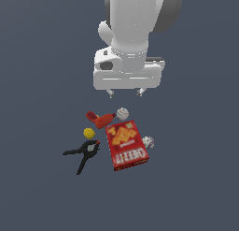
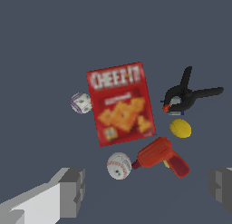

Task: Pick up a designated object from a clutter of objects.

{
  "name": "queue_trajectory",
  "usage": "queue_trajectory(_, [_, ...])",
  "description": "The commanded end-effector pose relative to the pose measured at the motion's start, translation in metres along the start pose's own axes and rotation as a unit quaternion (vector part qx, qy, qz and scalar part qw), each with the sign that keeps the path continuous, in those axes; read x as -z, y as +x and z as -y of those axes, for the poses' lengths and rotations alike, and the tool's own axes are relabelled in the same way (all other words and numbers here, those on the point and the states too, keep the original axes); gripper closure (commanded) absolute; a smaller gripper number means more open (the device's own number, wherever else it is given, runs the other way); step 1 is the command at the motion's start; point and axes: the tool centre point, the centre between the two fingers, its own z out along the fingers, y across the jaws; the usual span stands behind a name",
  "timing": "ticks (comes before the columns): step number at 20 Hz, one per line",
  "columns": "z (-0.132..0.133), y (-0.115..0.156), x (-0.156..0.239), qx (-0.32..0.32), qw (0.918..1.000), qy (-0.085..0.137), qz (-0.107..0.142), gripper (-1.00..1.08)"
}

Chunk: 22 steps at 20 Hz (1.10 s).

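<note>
Flat, matte slate-grey floor (image 1: 42,61), no texture. Glossy white arm above, gripper (image 1: 125,91) spread wide, 2 blocky grey fingers (image 2: 72,191) holding nothing. Round white baseball (image 2: 119,165) with curved red stitching, touching the nose of the chunky red tool (image 2: 161,157), just beside a corner of the flat rectangular Cheez-It box (image 2: 120,103). Speckled whitish ball (image 2: 81,103) against the box's far edge. Smooth yellow ball (image 2: 180,128) between tool and angular black clamp (image 2: 186,96).

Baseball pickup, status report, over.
Gripper open, above the clutter, holding nothing. Baseball on the surface, touching the red tool, beside the cracker box.
</note>
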Motion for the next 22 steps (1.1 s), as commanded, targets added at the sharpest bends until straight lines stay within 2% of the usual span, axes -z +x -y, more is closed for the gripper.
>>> queue_trajectory(1, [0.000, 0.000, 0.000, 0.000, 1.0000, 0.000, 0.000, -0.92])
queue_trajectory(10, [-0.012, 0.001, -0.001, -0.028, 0.9996, 0.003, 0.010, -0.92])
queue_trajectory(22, [-0.010, -0.003, -0.019, -0.018, 0.9998, 0.003, 0.009, -0.92])
